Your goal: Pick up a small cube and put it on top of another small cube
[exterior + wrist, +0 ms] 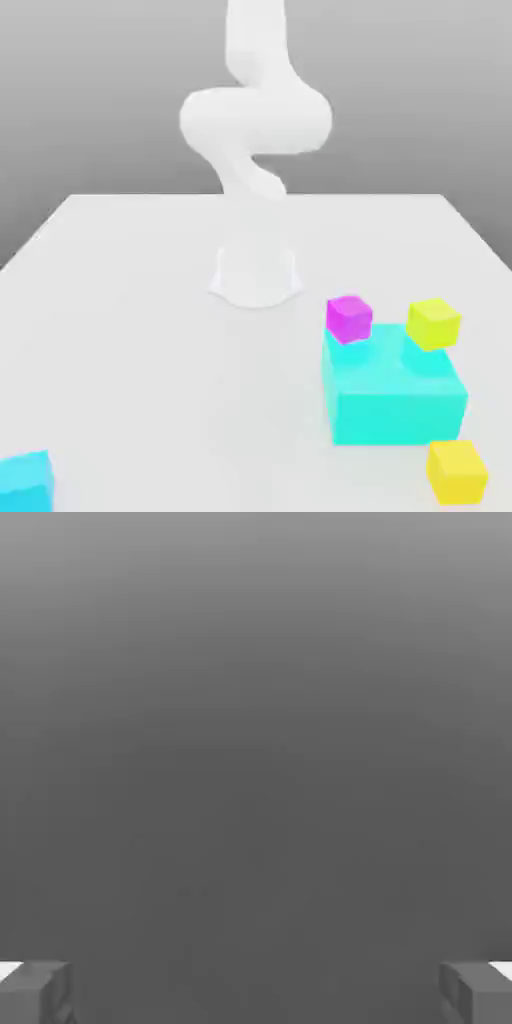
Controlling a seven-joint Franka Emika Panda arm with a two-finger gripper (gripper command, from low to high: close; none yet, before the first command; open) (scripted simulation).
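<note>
A white worktop [130,300] is seen in the exterior view, with the white arm [255,125] rising from its round base [255,275] near the centre of the picture. A large cyan block [395,395] is placed at about four o'clock from that base. A magenta cube [348,318] is seen at the block's far corner toward the exterior view's left, overlapping its top edge; whether it rests on the block or just behind it cannot be told. A yellow cube [433,323] is seen at the block's far corner toward the exterior view's right, in the same uncertain relation. A second yellow cube [457,470] lies on the worktop just beside the block's near corner, at about five o'clock from the base. The small cyan cube [24,482] is found well apart from the others, at about seven o'clock from the base, cut off by the exterior view's left edge and standing free on the worktop. In the hand view the two grey fingertips [35,994] of the hand [256,997] are seen spread wide apart, with nothing held between them, set against a plain grey background.
</note>
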